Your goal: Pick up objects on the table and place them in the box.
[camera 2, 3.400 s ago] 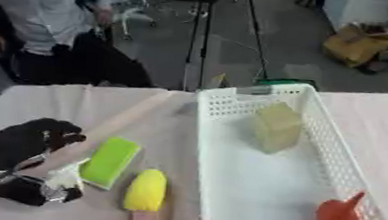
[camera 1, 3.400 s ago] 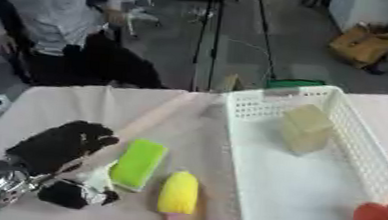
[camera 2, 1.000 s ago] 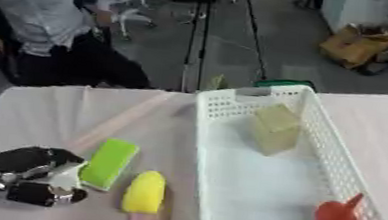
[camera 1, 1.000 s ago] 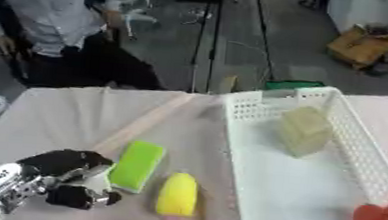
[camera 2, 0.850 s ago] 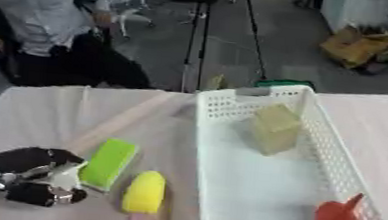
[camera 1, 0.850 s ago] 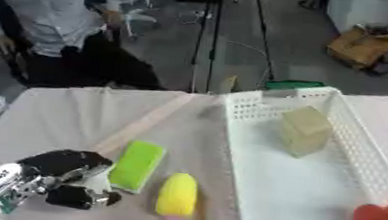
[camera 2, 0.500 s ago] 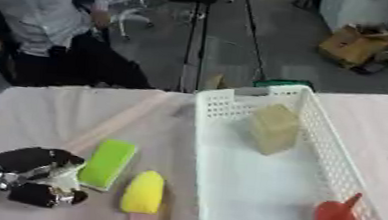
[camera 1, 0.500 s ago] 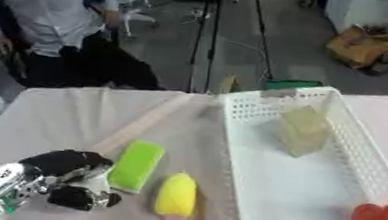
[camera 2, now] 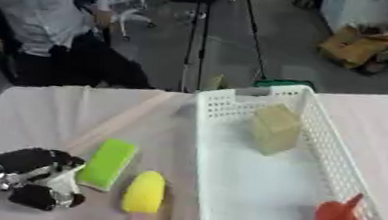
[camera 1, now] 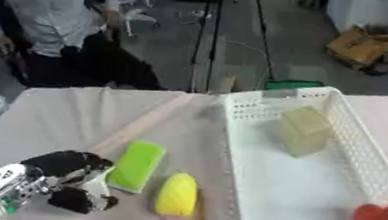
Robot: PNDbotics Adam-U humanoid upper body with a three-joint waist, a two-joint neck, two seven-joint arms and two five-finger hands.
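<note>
My left hand [camera 1: 56,170] comes in at the lower left, just left of a green block [camera 1: 136,164] lying on the table. Its black fingers and thumb are curled round a small white thing [camera 1: 98,190]. A yellow ice-lolly shape [camera 1: 177,196] on a pale stick lies right of the green block. The white basket [camera 1: 230,135] fills the right side. Inside it stand a tan block [camera 1: 304,131] at the far end and a red scoop-like thing [camera 2: 339,217] at the near right corner. My right hand shows in neither view.
A pale pink strip [camera 1: 143,125] runs diagonally across the tablecloth from the basket's far corner toward my hand. Beyond the far table edge are a tripod [camera 1: 213,28], a green item [camera 1: 292,84] and a cardboard box [camera 1: 365,46] on the floor.
Since the earliest frame my left hand has moved down toward the table and curled its fingers in; over the last second it has barely moved. The other objects stay put.
</note>
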